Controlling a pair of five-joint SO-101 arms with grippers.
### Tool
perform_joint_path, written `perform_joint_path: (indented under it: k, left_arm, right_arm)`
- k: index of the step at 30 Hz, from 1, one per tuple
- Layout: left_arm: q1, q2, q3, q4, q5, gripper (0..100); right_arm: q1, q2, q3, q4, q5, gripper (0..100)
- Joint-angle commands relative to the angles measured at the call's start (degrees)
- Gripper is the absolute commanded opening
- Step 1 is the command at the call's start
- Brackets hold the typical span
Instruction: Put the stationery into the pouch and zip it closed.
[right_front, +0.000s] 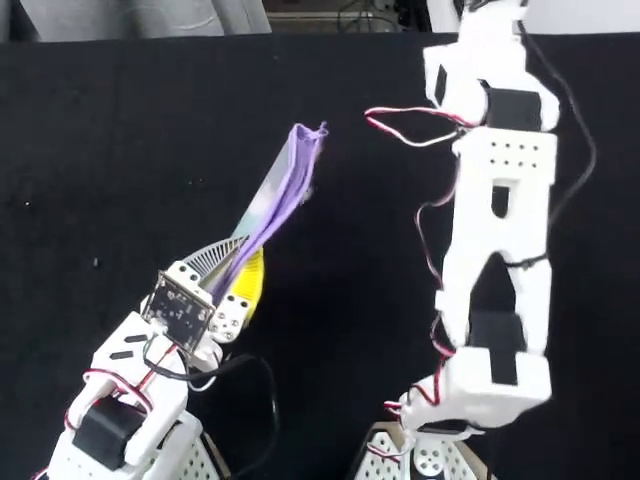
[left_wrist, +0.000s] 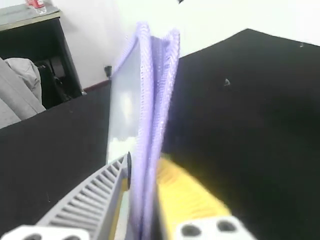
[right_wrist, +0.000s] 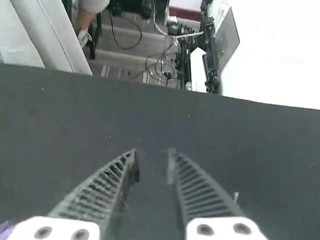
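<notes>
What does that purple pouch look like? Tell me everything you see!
The pouch is purple, soft-looking woven fabric with a pale see-through side. It is long and flat, turned on edge. The left pincer pinches one end between its grey finger and yellow finger; the other end sticks out over the black table.

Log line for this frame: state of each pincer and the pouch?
left pincer: shut on pouch | right pincer: open, holding nothing, over table | pouch: held edge-on, zip not discernible
</notes>
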Motion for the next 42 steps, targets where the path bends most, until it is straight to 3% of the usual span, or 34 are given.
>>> perform_joint_path:
  k: [1, 14, 19, 26, 31, 34, 38, 42]
  left_arm:
    - [-0.92, 0.79, 0.66, -0.09, 1.58, 24]
    - [-13.14, 0.53, -3.74, -0.44, 8.70, 27]
    - [-18.07, 0.53, -5.67, -0.62, 8.70, 26]
    - [-31.25, 0.53, -6.99, -3.87, 8.70, 26]
    - [-34.77, 0.44, -7.78, 0.70, 8.70, 26]
    - [-34.86, 0.44, -11.47, 5.01, 8.70, 20]
    - [-34.86, 0.44, -16.66, 9.14, 8.70, 3]
    - [-34.86, 0.44, -21.32, 14.07, 8.70, 5]
  right_arm:
    - [0.79, -5.93, -2.68, 1.58, -0.97, 16.6]
    - [1.05, -6.46, -2.59, 1.76, -0.97, 16.6]
    - [1.05, -6.73, -3.30, 3.60, -0.88, 16.6]
    - [1.05, -11.65, -3.56, 7.30, -0.88, 16.6]
    - [1.05, -16.48, -3.56, 13.27, -1.05, 16.6]
    - [1.05, -19.82, -3.56, 17.32, -1.32, 16.6]
    - [1.05, -24.66, -3.56, 22.51, -1.32, 16.6]
    - [1.05, -30.46, -3.56, 27.87, -0.97, 12.3]
